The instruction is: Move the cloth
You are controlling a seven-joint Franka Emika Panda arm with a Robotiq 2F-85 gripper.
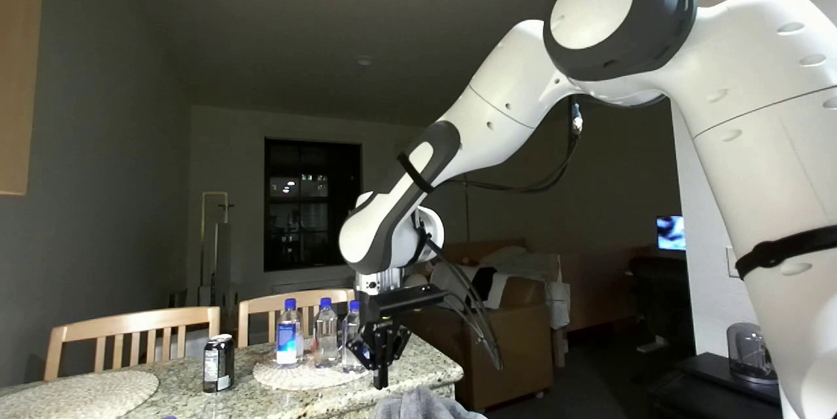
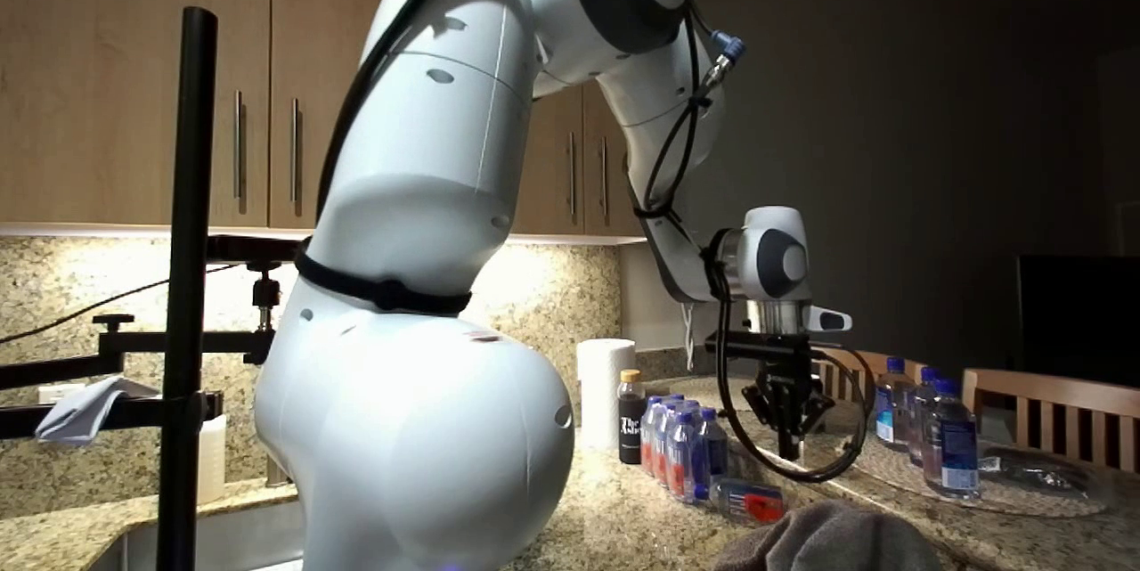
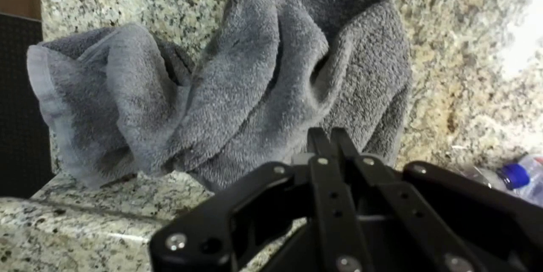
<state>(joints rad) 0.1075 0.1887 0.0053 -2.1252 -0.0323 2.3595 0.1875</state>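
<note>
Cloth (image 3: 254, 85), grey and towel-like, lies in loose folds on a speckled stone worktop (image 3: 127, 0), at the near side in both exterior views. A white robot arm (image 1: 608, 33) arches over the scene, entering from the right in an exterior view. Two pale wooden chairs (image 1: 136, 322) stand along the worktop's far side. The cloth is heaped in thick, rounded ridges, and in the wrist view its left end reaches over the worktop's edge. Above it and apart from it hangs a black gripper (image 3: 329, 134), pointing down and closed, its two fingers side by side with only a sliver between them. Farther off, a round woven placemat (image 1: 82, 396) lies to the left and a second placemat (image 1: 307, 380) to the right. In an exterior view, a white paper towel roll (image 2: 606, 393) stands left of a dark bottle (image 2: 631, 433) with an orange cap; right of that, clear bottles (image 2: 681, 455) with blue caps crowd together, and one more bottle (image 2: 750, 500) lies on its side just to their right. Three similar bottles (image 1: 325, 337) stand upright on the right-hand placemat. Smallest is a black drinks can (image 1: 219, 363), upright between the two placemats.
</note>
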